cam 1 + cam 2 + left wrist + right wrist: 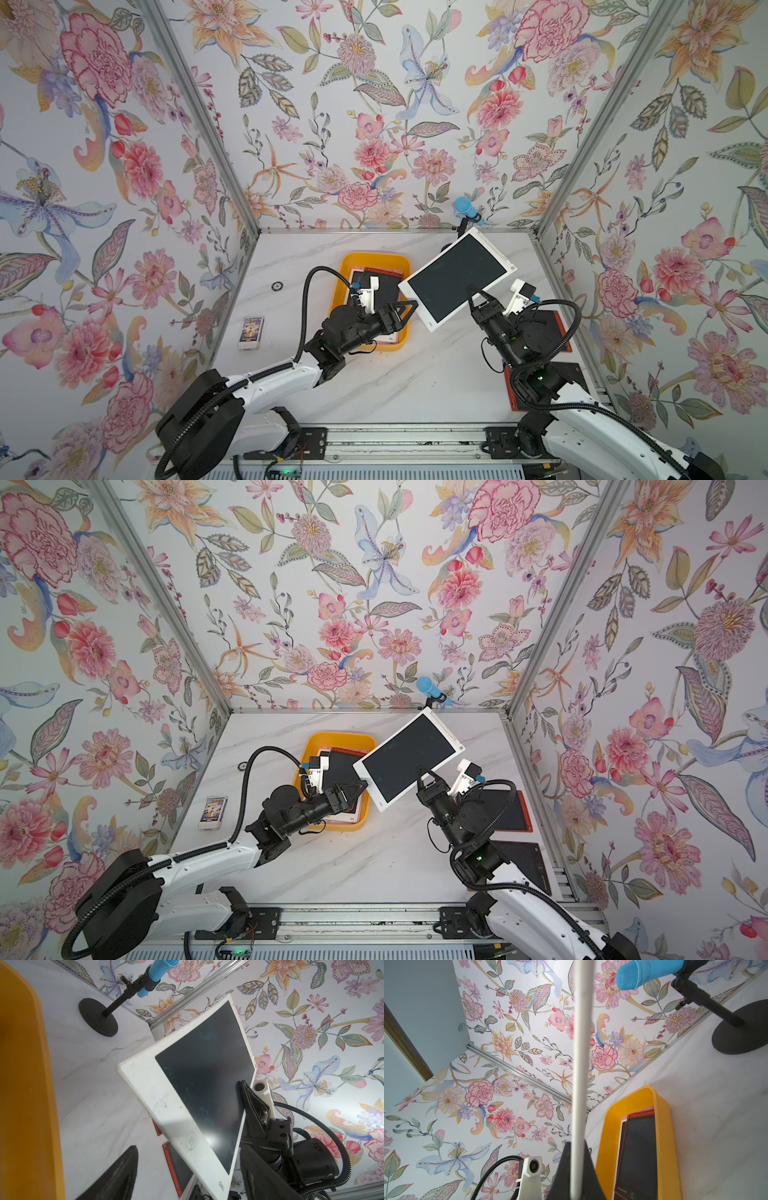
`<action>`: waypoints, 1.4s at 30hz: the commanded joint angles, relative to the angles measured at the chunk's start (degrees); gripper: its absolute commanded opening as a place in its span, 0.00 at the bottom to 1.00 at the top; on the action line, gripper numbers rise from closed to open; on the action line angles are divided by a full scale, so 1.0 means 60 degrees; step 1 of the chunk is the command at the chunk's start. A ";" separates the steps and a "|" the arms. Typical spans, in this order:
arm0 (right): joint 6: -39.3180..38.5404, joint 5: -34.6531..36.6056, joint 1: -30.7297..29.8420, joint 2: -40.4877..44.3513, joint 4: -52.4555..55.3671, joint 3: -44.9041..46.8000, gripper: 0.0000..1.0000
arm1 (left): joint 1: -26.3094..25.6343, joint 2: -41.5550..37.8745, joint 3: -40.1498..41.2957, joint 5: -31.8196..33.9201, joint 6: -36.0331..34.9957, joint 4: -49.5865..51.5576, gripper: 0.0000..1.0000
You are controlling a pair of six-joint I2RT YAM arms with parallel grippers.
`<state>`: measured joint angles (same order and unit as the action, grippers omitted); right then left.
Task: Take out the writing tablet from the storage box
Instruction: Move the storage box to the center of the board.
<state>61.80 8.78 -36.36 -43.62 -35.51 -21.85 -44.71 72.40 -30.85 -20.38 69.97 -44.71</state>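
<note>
Marble table (415, 386) carries the yellow-orange storage box (345, 266) left of centre. I see more tablets lying flat inside (a red-framed tablet (639, 1147) on top). The white writing tablet (453, 278) is out of the box, in the air and tilted, by the box's right side. The right gripper (473, 291) is clamped on its near edge. The left gripper (409, 308) hangs over the box with jaws wide and empty, its tip just beside the tablet's corner.

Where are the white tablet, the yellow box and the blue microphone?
white tablet (455, 276), in a top view, on its dark screen.
yellow box (374, 257), in a top view, on its far rim.
blue microphone (462, 205), in a top view, on its head.
</note>
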 commanded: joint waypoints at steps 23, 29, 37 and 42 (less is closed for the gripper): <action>0.1036 0.0149 -0.0436 -0.0735 -0.2247 0.0701 0.08 | -0.0129 0.1022 -0.0995 -0.0782 0.0371 -0.2261 0.16; 0.1014 0.0636 -0.0243 -0.0223 -0.0613 0.0656 0.48 | 0.0209 0.1025 -0.1362 -0.1369 0.0476 -0.2284 0.00; -0.0095 0.1142 0.1567 0.2237 0.4294 -0.0284 0.71 | 0.1040 0.2121 -0.2710 -0.2664 0.0449 -0.1144 0.00; -0.2009 0.0638 0.3058 0.2563 0.7670 -0.2133 0.77 | 0.0814 0.3351 -0.3822 -0.3024 0.0222 -0.0062 0.00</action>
<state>57.87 13.74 -21.17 -28.10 -4.01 -28.73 -38.96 89.12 -49.78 -35.03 73.32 -47.79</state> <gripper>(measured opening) 0.767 0.077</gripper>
